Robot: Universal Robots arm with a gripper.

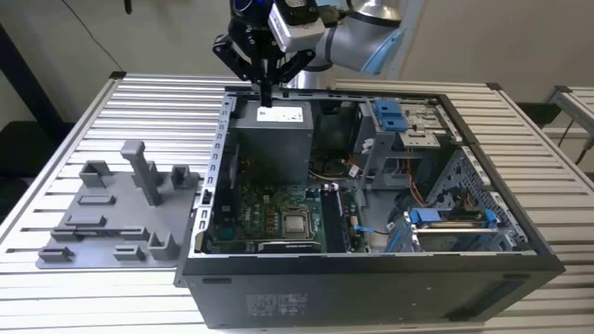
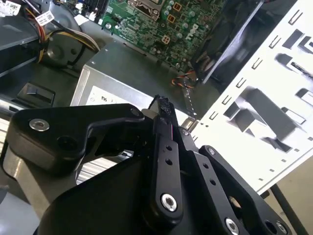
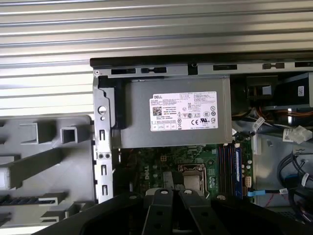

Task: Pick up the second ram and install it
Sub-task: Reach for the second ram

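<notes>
My gripper (image 1: 266, 97) hangs over the far end of the open computer case (image 1: 519, 236), just above the grey power supply (image 3: 171, 115). Its black fingers (image 2: 165, 122) are pressed together, with nothing visible between them. On the green motherboard (image 1: 269, 209), the long black memory slots (image 3: 226, 166) run beside a blue strip (image 3: 238, 169). A slim dark ribbed strip (image 3: 29, 199) lies in the grey fixture (image 1: 111, 216) at the exterior view's left. I cannot tell whether either strip is the second ram.
The grey fixture has upright posts (image 1: 138, 167) and stands on the slatted metal table (image 1: 158, 104). Inside the case are blue drive brackets (image 1: 390, 115), loose cables (image 1: 413, 177) and the processor socket (image 1: 297, 224). The case walls rise around the motherboard.
</notes>
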